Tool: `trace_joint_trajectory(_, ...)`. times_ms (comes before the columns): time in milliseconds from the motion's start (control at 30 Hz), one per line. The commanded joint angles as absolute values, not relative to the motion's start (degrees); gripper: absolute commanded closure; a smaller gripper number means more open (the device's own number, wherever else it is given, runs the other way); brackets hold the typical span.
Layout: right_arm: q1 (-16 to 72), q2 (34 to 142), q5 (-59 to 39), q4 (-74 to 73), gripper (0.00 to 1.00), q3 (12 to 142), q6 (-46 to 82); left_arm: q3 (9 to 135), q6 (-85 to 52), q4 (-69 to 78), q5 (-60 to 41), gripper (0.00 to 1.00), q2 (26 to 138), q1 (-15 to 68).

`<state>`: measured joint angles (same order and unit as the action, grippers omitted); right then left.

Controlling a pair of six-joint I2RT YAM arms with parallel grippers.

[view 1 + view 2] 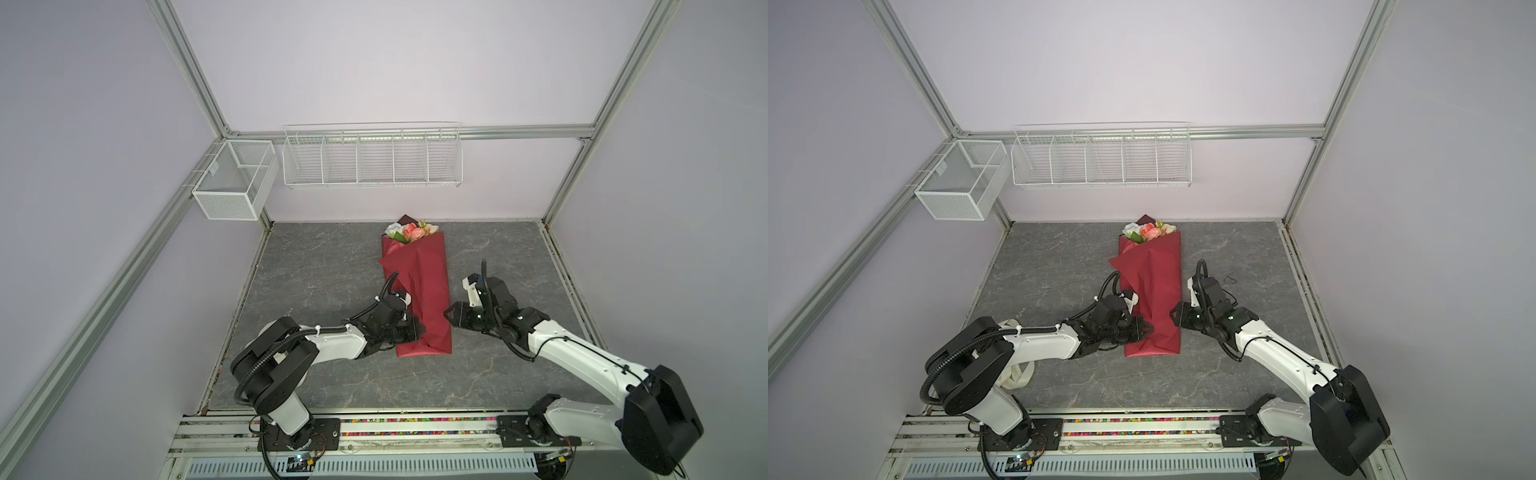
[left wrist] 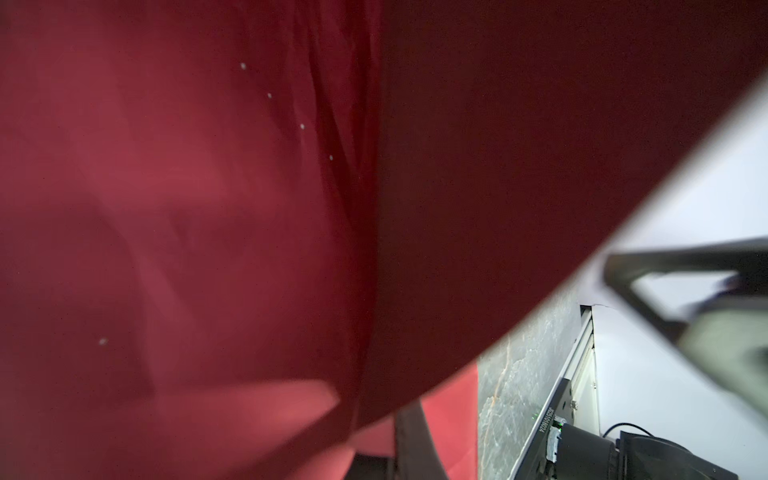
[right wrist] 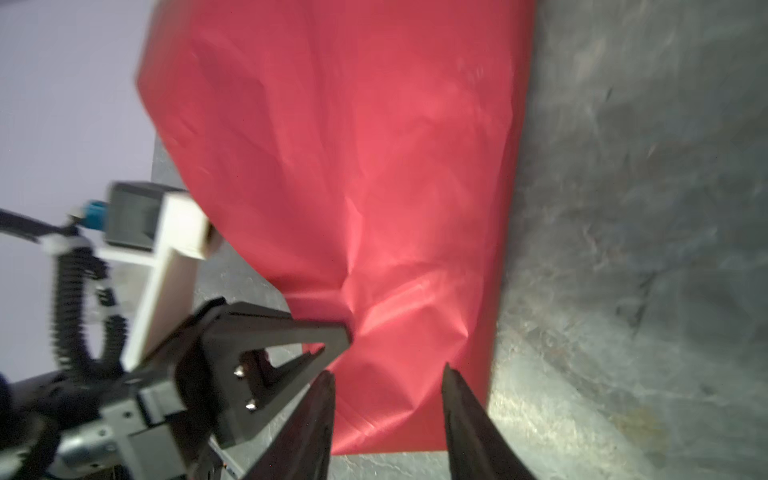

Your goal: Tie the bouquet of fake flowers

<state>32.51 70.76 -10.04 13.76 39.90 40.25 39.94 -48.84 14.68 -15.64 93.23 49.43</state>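
The bouquet of fake flowers [image 1: 411, 232] [image 1: 1149, 231] lies on the grey table, its pink, peach and cream heads at the far end. Dark-red paper [image 1: 428, 291] [image 1: 1160, 291] [image 3: 374, 166] wraps it down to the near end. My left gripper [image 1: 419, 330] [image 1: 1148, 330] [image 3: 345, 332] is shut on the paper's left edge near that end, and the paper is creased there. Red paper [image 2: 208, 208] fills most of the left wrist view and hides that gripper's jaws. My right gripper [image 1: 449, 313] [image 1: 1174, 313] [image 3: 388, 372] is open at the paper's right edge, holding nothing.
A cream ribbon [image 1: 1017, 374] lies on the table under the left arm. A white mesh basket [image 1: 232, 183] hangs at the back left and a wire rack [image 1: 372, 158] on the back wall. Aluminium frame rails border the table.
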Motion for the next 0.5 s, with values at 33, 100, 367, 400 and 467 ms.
trace_joint_trajectory(33,33.52,73.66,-15.99,8.85,0.63,38.78,42.69,39.21,-48.51,15.48,-15.09,1.00,94.15,48.83)
trace_joint_trajectory(100,34.29,75.27,-16.34,6.82,0.65,38.09,43.21,38.96,-48.92,16.68,-15.85,0.99,94.59,48.48)
trace_joint_trajectory(367,36.45,81.29,-17.07,3.24,0.71,38.30,44.30,37.97,-51.89,21.77,-21.06,0.97,97.11,45.76)
trace_joint_trajectory(400,36.76,81.70,-16.94,3.13,0.71,38.32,44.38,37.85,-52.23,22.07,-21.39,0.98,97.48,45.55)
trace_joint_trajectory(467,37.06,82.17,-16.47,3.23,0.71,38.43,44.47,37.22,-53.37,23.37,-21.75,0.98,97.98,45.28)
